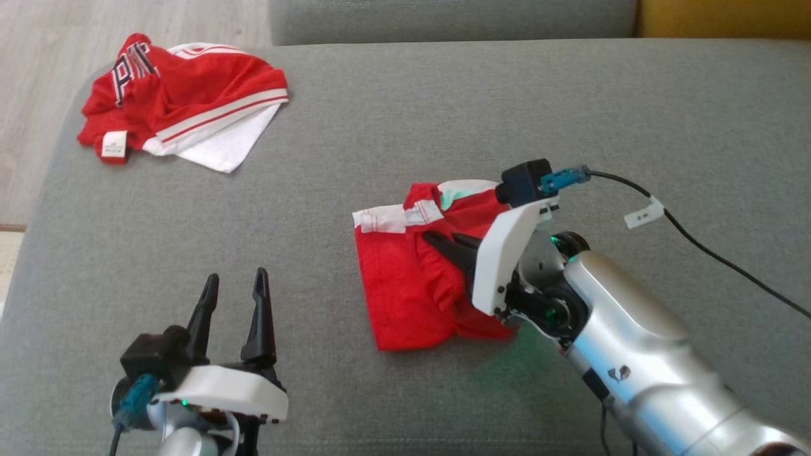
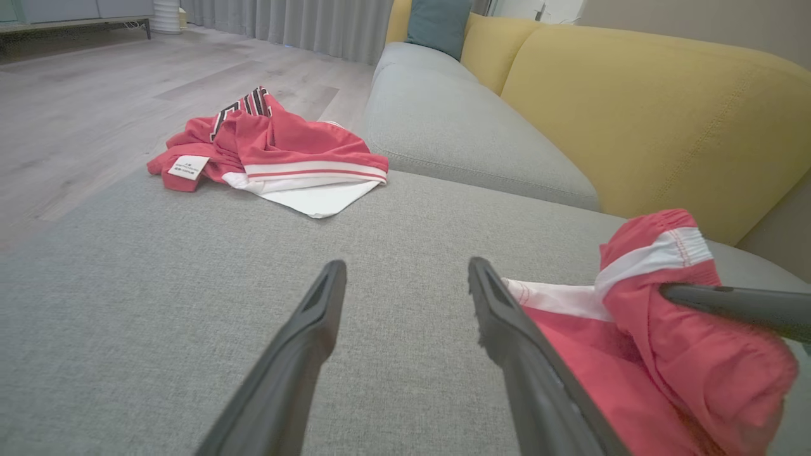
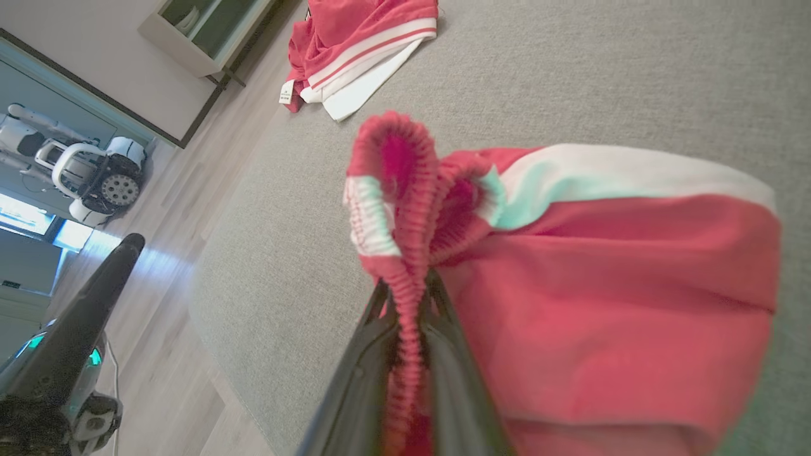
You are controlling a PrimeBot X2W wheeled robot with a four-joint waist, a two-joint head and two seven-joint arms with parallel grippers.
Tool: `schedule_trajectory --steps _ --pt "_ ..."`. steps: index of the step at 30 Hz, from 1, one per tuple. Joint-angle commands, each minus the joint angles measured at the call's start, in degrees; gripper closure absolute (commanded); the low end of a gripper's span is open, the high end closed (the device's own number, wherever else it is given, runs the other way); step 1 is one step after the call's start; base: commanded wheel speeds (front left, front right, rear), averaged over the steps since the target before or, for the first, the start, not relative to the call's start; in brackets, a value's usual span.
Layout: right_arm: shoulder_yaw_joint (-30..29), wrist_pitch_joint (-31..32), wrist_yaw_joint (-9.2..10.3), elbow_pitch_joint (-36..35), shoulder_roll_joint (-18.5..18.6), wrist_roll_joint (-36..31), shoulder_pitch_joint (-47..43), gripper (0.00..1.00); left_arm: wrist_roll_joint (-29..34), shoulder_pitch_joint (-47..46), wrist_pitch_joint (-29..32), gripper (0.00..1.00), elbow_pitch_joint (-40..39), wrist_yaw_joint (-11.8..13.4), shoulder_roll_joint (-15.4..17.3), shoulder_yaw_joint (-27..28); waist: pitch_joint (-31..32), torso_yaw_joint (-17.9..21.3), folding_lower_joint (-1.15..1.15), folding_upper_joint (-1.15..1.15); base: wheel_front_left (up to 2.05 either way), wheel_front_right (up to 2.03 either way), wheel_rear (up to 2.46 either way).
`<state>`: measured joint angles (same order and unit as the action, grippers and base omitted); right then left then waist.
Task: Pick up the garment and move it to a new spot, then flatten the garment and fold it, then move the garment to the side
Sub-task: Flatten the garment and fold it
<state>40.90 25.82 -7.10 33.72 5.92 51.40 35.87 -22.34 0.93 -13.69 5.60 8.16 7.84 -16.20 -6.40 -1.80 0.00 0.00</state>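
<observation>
Right gripper (image 1: 440,240) reaches in from lower right, wrist tipped down, fingers pinching the shorts (image 1: 399,297) at the waistband, tips half buried in folds; left gripper (image 1: 236,282) rests spread wide; jersey (image 1: 190,95) lies crumpled at the far-left corner of the sofa (image 1: 507,114), print hard to read

The left jaws and the right jaws are each two long dark fingers (image 1: 259,323), pointed at the tip. Behind each pair sits a white shell (image 1: 507,253) with small dark screws on its edge. Beside it is a black camera box (image 1: 526,180) with a blue plug (image 1: 564,179); a black cable (image 1: 716,258) with a white tag (image 1: 643,212) leaves it. Behind the right jaws the forearm (image 1: 640,354) is silver, with a green light (image 1: 555,314).
</observation>
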Motion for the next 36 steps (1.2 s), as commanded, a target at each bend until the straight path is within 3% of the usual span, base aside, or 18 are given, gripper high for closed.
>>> schedule_trajectory --steps 1,6,7,8,9,10,22,36 --pt "0.6 -1.0 -0.39 -1.0 -1.5 0.4 2.3 1.0 -0.1 -1.9 -0.3 0.0 -1.7 0.3 0.6 1.6 -0.1 -0.3 0.0 0.0 0.0 0.0 0.0" --pt "2.7 -2.6 -0.39 2.3 -2.5 1.4 3.9 1.0 -0.3 -2.1 -0.4 0.0 -1.1 0.2 0.4 1.3 -0.2 -0.9 0.0 0.0 0.0 0.0 0.0" --pt "3.1 -2.9 -0.39 2.9 -2.6 1.6 4.1 0.83 -0.3 -2.1 -0.4 0.0 -1.0 0.2 0.3 1.3 -0.2 -1.0 0.0 0.0 0.0 0.0 0.0" --pt "3.5 -3.2 -0.39 3.4 -2.7 1.8 4.3 0.58 -0.3 -2.2 -0.5 0.0 -0.9 0.2 0.3 1.3 -0.2 -1.0 0.0 0.0 0.0 0.0 0.0" --pt "3.9 -3.6 -0.39 3.8 -2.8 2.1 4.5 0.21 -0.3 -2.2 -0.5 0.0 -0.9 0.2 0.3 1.3 -0.2 -1.1 0.0 0.0 0.0 0.0 0.0" --pt "4.3 -3.9 -0.39 4.2 -2.9 2.5 4.7 0.0 -0.3 -2.2 -0.5 0.0 -0.8 0.2 0.3 1.3 -0.1 -1.1 0.0 0.0 0.0 0.0 0.0" --pt "8.5 -10.2 -0.39 4.1 -3.0 8.2 7.1 0.0 -0.5 -2.5 -0.8 0.0 -0.3 0.1 0.2 1.0 0.1 -0.6 0.0 0.0 0.0 0.0 0.0" --pt "3.1 -37.6 -0.39 17.8 -2.1 -7.1 7.8 0.0 -0.2 -0.8 -1.3 0.0 -0.9 1.6 -1.4 3.7 2.7 2.4 0.0 0.0 0.0 0.0 0.0"
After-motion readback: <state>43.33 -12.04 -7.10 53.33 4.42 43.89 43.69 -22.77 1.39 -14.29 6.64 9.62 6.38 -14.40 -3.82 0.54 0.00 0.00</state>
